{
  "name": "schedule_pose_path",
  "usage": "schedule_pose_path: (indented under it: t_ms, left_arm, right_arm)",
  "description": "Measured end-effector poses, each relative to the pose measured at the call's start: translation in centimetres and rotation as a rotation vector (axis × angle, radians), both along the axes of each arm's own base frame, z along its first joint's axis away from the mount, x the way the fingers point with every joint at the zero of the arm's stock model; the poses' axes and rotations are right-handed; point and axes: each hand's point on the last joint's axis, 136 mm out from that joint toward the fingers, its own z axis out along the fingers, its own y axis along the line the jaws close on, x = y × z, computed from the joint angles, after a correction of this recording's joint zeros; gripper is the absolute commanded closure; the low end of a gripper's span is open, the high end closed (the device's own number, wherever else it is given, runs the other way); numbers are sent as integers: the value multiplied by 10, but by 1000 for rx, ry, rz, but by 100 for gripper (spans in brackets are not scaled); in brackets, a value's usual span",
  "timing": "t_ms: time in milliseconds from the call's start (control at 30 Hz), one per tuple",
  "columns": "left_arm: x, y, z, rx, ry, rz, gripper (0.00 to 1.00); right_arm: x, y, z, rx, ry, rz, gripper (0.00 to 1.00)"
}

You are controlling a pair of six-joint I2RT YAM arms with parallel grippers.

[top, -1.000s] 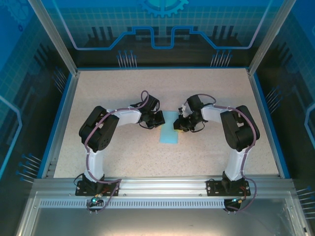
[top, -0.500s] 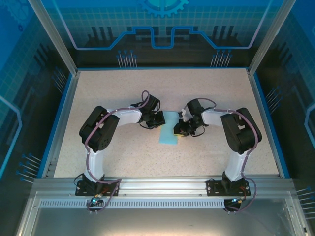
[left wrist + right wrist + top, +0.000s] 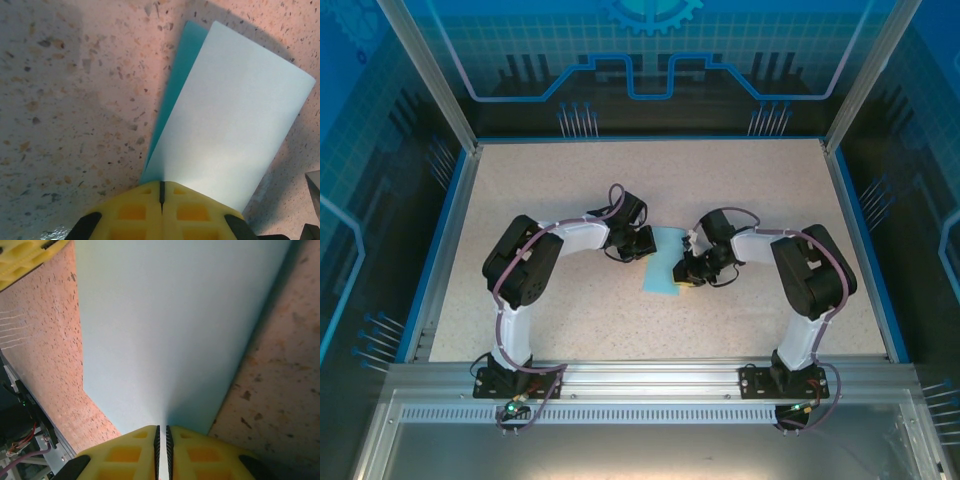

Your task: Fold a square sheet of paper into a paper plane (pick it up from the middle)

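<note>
Paper: you have the light-blue paper (image 3: 661, 268) mid-table, between the two grippers. It shows as a narrow strip running from the near side toward the far side.
Layers: in your left wrist view it is doubled over, with a pale layer on top and a darker teal edge peeking out along the left.
Left gripper: your left gripper (image 3: 161, 194) is closed. Its yellow fingers (image 3: 135, 212) are pressed together, and the paper comes out from between them. It grips the paper's left side, toward the far end.
Right gripper: your right gripper (image 3: 161, 435) is nearly closed, with only a thin slit between its fingers, and the paper shows through that slit. It slides along the paper's right side, nearer to you than the left one is.
Spacing: the two grippers face each other across the paper, close together. A corner of the left one's yellow finger shows at the top left of your right wrist view.
Table: the speckled beige table (image 3: 570, 190) lies under the paper. You cannot tell whether the paper rests flat on it or is lifted.
Rail: a metal rail (image 3: 650, 375) runs along the table's near edge.
</note>
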Motion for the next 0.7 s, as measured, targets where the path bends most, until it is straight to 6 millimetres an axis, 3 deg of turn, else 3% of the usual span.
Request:
schedule_pose_path:
  t_ms: [167, 400, 567, 700]
  left_arm:
    - [0, -1, 2, -2, 0, 0, 83]
    - [3, -7, 29, -37, -47, -4, 73]
    - [2, -9, 61, -81, -102, 6, 73]
    - [-12, -12, 64, -91, -106, -9, 73]
  right_arm:
    - [10, 0, 20, -4, -37, -37, 82]
    - [77, 2, 56, -24, -199, -105, 82]
    - [107, 1, 43, -87, -219, -133, 83]
    - [117, -3, 22, -151, -198, -145, 83]
